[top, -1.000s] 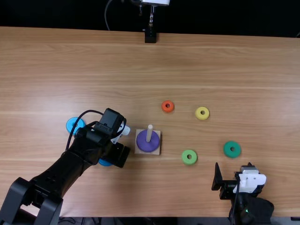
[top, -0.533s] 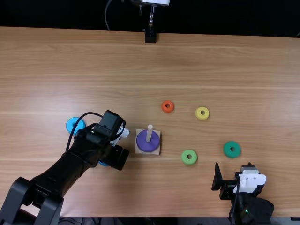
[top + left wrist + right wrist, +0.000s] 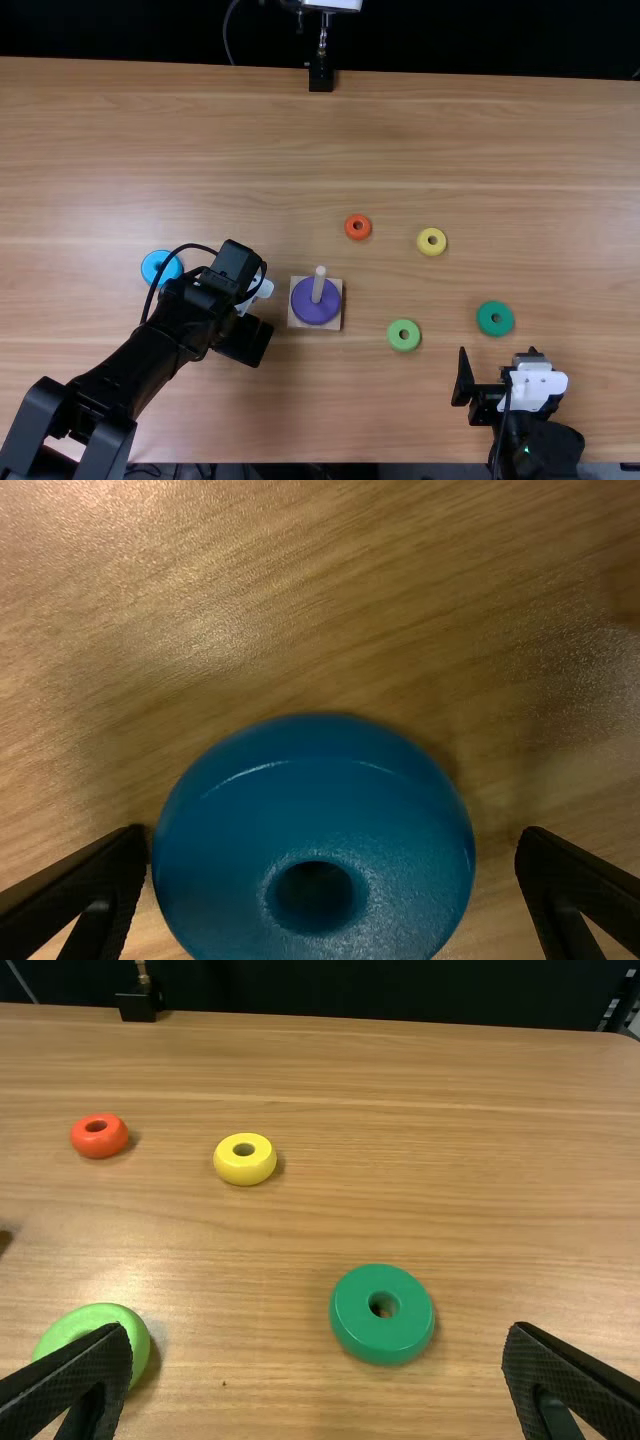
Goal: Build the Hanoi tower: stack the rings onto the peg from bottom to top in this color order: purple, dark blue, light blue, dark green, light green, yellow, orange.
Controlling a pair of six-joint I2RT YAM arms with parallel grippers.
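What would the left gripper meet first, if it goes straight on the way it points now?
Probably the blue ring, which appears between the open fingers of the left gripper, with the table under it. How far the ring is, I cannot tell.

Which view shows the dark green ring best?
The right wrist view: it shows the dark green ring large and whole, with hole and side. The top view shows it smaller, from above; the left wrist view looks at the dark blue ring.
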